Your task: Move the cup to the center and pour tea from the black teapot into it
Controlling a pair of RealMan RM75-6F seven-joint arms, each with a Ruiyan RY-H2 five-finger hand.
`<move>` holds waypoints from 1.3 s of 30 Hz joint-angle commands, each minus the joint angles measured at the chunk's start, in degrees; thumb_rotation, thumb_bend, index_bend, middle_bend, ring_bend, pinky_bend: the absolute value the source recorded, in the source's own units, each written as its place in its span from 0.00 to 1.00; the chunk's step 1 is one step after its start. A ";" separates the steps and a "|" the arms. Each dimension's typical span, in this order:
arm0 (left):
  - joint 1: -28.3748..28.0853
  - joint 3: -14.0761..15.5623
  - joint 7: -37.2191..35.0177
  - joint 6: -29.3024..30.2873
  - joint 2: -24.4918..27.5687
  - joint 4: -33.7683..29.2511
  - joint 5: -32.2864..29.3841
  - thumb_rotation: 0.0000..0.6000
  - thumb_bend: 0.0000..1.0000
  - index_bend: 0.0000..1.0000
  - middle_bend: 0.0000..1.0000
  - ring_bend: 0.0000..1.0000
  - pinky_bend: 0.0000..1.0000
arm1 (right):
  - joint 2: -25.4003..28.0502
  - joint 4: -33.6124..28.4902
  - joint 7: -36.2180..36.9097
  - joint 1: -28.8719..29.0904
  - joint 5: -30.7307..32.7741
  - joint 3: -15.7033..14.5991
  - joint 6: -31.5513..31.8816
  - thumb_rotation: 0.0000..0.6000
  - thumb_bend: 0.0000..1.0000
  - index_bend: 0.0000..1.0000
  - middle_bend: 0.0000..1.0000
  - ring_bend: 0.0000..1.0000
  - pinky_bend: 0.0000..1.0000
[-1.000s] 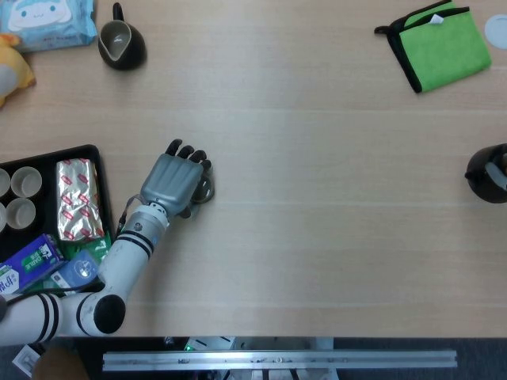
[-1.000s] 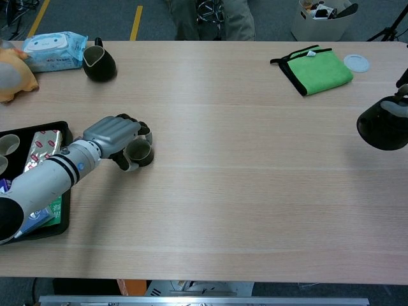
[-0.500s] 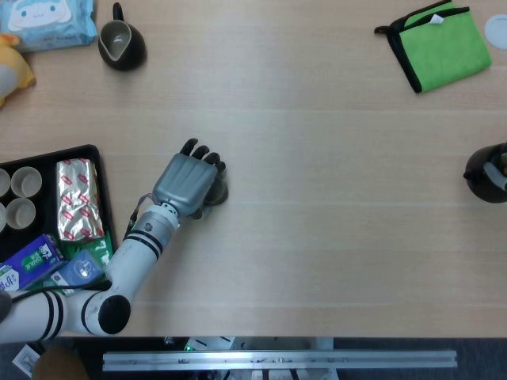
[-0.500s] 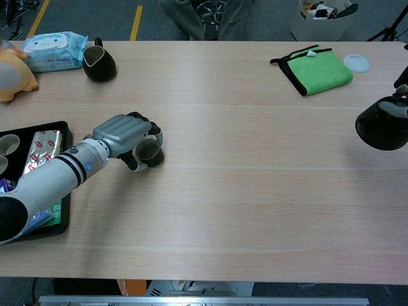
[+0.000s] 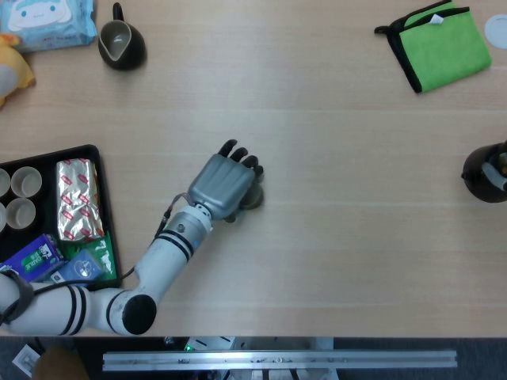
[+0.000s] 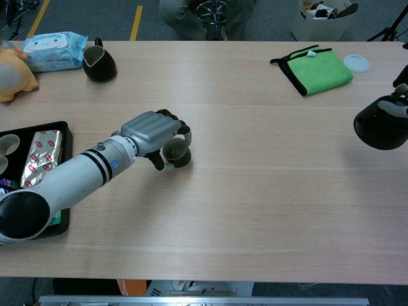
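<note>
My left hand [image 5: 222, 184] grips a small dark cup [image 5: 252, 198] from the side, low over the table, a little left of the middle. In the chest view the cup [image 6: 176, 153] shows its open mouth between the fingers of the left hand [image 6: 153, 132]. The black teapot [image 5: 479, 170] is at the far right edge, and the chest view shows the teapot [image 6: 381, 127] raised above the table. Only a small part of my right hand [image 6: 400, 89] shows at the frame edge, on the teapot's handle side, and it holds the pot.
A black pitcher [image 5: 120, 43] stands at the back left beside a pack of wipes [image 5: 47, 22]. A black tray [image 5: 89, 150] at the left holds small cups and packets. A green cloth [image 5: 442, 43] and a white lid [image 6: 356, 62] lie at the back right.
My left hand has carried the cup to the right, from near the tray toward the table's middle. The teapot has shifted very slightly left.
</note>
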 commanded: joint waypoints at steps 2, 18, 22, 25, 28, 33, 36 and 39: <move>-1.79 -0.66 1.84 0.14 -2.14 0.32 -1.65 1.00 0.27 0.38 0.23 0.15 0.08 | 0.14 0.07 0.29 -0.10 -0.07 -0.04 0.08 0.83 0.32 1.00 0.95 0.91 0.00; -6.77 -2.34 5.76 0.56 -10.60 8.50 -8.24 1.00 0.27 0.38 0.22 0.15 0.08 | 0.47 0.71 1.42 -0.59 -0.31 -0.23 0.43 0.83 0.32 1.00 0.95 0.91 0.00; -7.26 -2.41 6.06 0.43 -11.22 9.72 -9.27 1.00 0.27 0.36 0.22 0.15 0.08 | 0.52 0.69 1.51 -0.65 -0.25 -0.21 0.45 0.83 0.32 1.00 0.95 0.91 0.00; -7.48 -2.36 6.21 0.25 -11.37 10.20 -10.13 1.00 0.27 0.33 0.21 0.15 0.08 | 0.59 0.69 1.49 -0.70 -0.21 -0.18 0.50 0.83 0.32 1.00 0.95 0.91 0.00; -7.68 -2.37 6.41 0.10 -11.03 9.84 -11.08 1.00 0.27 0.23 0.19 0.15 0.08 | 0.65 0.57 1.41 -0.73 -0.23 -0.19 0.49 0.83 0.32 1.00 0.95 0.91 0.00; -7.65 -2.25 6.13 0.65 -9.45 7.45 -11.14 1.00 0.27 0.10 0.16 0.14 0.08 | 0.67 0.21 1.11 -0.73 -0.31 -0.13 0.61 0.83 0.32 1.00 0.95 0.91 0.00; -7.53 -2.17 5.96 1.17 -8.21 5.57 -11.28 1.00 0.27 0.07 0.15 0.13 0.08 | 0.71 -0.10 0.85 -0.71 -0.37 -0.07 0.70 0.84 0.33 1.00 0.95 0.91 0.00; -7.25 -2.03 5.55 1.90 -6.88 3.67 -11.19 1.00 0.27 0.06 0.14 0.13 0.08 | 0.80 -0.45 0.66 -0.75 -0.44 -0.06 0.81 0.84 0.32 1.00 0.95 0.91 0.00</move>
